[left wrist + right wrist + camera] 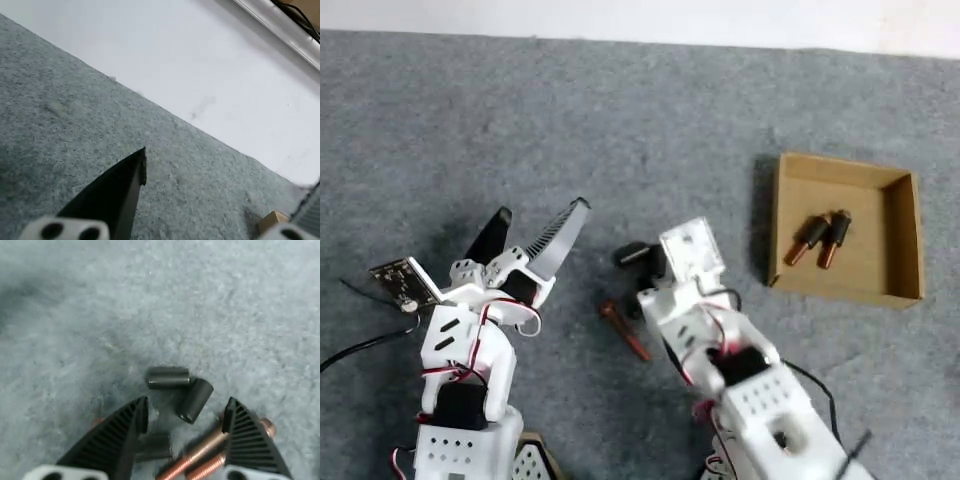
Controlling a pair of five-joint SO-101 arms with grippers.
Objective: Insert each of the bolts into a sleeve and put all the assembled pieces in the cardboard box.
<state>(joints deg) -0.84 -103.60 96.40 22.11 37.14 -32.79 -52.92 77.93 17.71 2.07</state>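
left gripper (535,232): spread wide, holding nothing, above the grey mat (620,120). right gripper (186,414): spread, low over three black sleeves (168,377) and two copper bolts (197,450), gripping none. from the high view i log the cardboard box (905,240), well apart on the right arm's side, with two assembled pieces (808,238) inside.
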